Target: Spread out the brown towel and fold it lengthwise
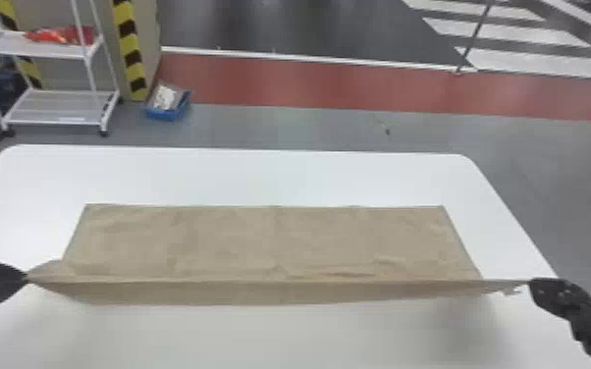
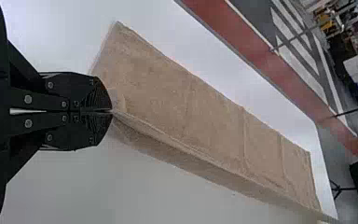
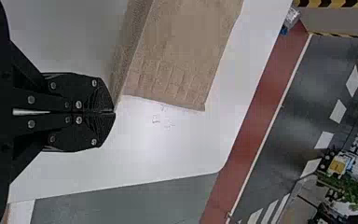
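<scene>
Long rectangular brown cloth towel (image 1: pixel 260 240) spread wide, near side pulled taut

The towel lies crosswise on a smooth white table (image 1: pixel 240 176) with rounded corners, its long sides running left to right. The far part rests flat, with a straight far edge and both far corners squared out. Toward the near side, the cloth is drawn into a straight, raised line, pinched at both ends, with a narrow band sloping below it. Shallow creases cross the surface, small wrinkles gather beside the raised line, and a block-like texture marks the cloth in the right wrist view.
</scene>
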`<state>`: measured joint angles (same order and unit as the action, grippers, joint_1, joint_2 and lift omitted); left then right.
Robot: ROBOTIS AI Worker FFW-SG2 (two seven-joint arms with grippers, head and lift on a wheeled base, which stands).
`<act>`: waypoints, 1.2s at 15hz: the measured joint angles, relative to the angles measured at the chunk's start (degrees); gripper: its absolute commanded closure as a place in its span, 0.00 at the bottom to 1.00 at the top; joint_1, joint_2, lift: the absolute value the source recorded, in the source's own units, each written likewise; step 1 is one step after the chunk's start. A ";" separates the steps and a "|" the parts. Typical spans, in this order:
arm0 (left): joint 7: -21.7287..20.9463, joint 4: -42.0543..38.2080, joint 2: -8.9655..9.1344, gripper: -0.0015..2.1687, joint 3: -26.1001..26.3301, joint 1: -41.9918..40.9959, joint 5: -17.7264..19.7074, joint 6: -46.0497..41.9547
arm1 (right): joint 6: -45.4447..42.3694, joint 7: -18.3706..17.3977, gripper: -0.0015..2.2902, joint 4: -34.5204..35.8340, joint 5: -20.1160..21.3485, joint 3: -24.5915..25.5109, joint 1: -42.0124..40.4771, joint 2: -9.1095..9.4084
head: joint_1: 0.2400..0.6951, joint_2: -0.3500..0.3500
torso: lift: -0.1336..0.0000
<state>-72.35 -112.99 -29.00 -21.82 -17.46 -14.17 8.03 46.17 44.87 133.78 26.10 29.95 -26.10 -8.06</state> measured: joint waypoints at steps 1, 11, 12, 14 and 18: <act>-1.47 0.19 -0.09 0.59 1.48 1.40 -1.81 0.08 | 0.81 0.67 0.59 -0.88 0.63 -0.09 1.77 -0.33 | 1.00 0.22 | 0.07; -16.13 -6.88 -3.25 0.59 4.14 4.78 -12.49 8.48 | 7.78 1.45 0.59 -7.08 4.17 -4.72 11.66 -3.37 | 1.00 0.22 | 0.07; -17.17 -8.05 -3.40 0.59 3.13 2.90 -13.12 8.80 | 7.46 1.45 0.59 -7.37 4.16 -5.23 11.73 -3.37 | 1.00 0.23 | 0.07; -17.55 -9.85 -3.47 0.59 2.28 0.30 -15.07 9.18 | 7.07 1.50 0.59 -7.61 4.32 -6.48 11.89 -3.37 | 1.00 0.26 | 0.07; -17.56 -11.08 -3.21 0.59 5.05 0.37 -18.78 9.84 | 6.60 1.32 0.59 -7.91 5.41 -8.81 12.47 -3.32 | 1.00 0.28 | 0.07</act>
<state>-89.91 -124.07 -32.21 -16.77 -17.09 -32.95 17.87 52.77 46.19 125.86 31.50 21.14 -13.63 -11.38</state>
